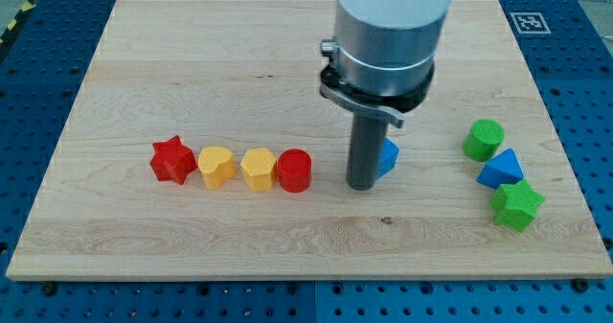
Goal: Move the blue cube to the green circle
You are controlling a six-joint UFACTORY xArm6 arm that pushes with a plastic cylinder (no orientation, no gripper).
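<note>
The blue cube (388, 156) sits near the board's middle, mostly hidden behind my rod; only its right part shows. My tip (361, 184) rests on the board, at the cube's near left side. The green circle (484, 139), a short green cylinder, stands to the view's right of the cube, with a gap of bare wood between them.
A blue triangular block (501, 169) and a green star (517, 206) lie just below the green circle. A row at the view's left holds a red star (173, 160), a yellow heart (216, 166), a yellow hexagon (257, 169) and a red cylinder (294, 171). The wooden board (192, 64) ends in a blue perforated table.
</note>
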